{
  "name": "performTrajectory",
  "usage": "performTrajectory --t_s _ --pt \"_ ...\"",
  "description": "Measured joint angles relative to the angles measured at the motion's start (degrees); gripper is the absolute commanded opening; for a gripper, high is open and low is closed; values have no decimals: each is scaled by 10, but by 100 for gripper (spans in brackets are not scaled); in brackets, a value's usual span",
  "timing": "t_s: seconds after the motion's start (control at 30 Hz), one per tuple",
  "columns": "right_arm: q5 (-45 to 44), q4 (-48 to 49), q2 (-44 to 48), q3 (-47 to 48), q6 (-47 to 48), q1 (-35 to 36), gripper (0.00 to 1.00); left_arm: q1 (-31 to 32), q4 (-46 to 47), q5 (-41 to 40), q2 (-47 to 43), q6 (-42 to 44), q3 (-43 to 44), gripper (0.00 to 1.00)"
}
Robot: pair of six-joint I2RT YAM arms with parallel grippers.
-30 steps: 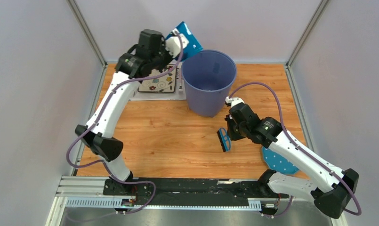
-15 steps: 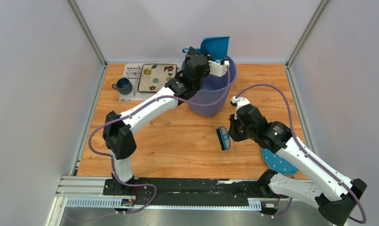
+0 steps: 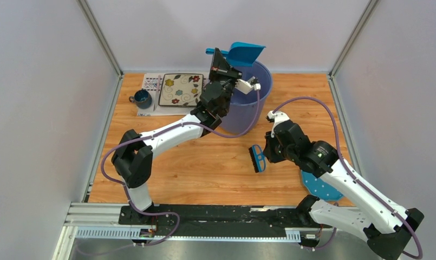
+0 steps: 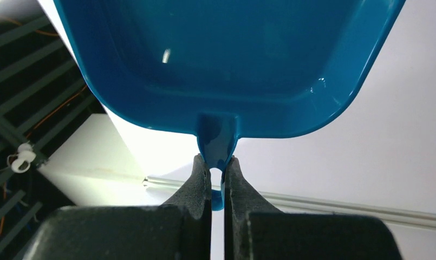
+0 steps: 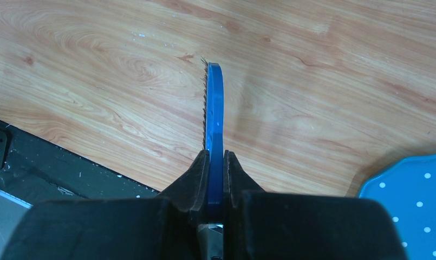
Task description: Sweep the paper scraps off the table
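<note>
The table [image 3: 194, 162] spans frame centre. Left gripper [image 4: 217, 162] clamps the dustpan [image 4: 221, 65] above the bin [image 3: 263, 92], upper centre. Right gripper [image 5: 216, 156] clamps the brush [image 5: 214, 108] above the table.

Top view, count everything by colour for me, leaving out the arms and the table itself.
Blue: 5 (dustpan, brush, bin, mug, polka-dot cloth)
Patterned white: 2 (plate, placemat)
Pink: 1 (utensil)
Total: 8
</note>
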State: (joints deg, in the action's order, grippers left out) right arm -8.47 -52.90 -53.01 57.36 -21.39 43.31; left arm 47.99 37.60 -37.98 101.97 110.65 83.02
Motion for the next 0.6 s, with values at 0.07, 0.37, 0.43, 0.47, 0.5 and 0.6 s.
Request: performTrajectory --t_s 0.07,0.37,0.43,0.47,0.5,0.6 --pt "0 0 0 0 0 0 0 0 36 8 -4 11 -19 0" --pt "0 -3 10 2 4 0 0 -10 -196 -15 -17 -142 121 0" --pt "0 -5 10 5 6 0 0 -21 -320 -6 -41 -250 177 0" --pt "0 -5 10 6 7 0 0 -30 -375 -1 -73 -305 182 0" --pt "0 -5 10 9 8 0 0 -42 -422 6 -108 -354 170 0" --pt "3 -6 9 19 12 0 0 -101 -541 41 -223 -484 113 0"
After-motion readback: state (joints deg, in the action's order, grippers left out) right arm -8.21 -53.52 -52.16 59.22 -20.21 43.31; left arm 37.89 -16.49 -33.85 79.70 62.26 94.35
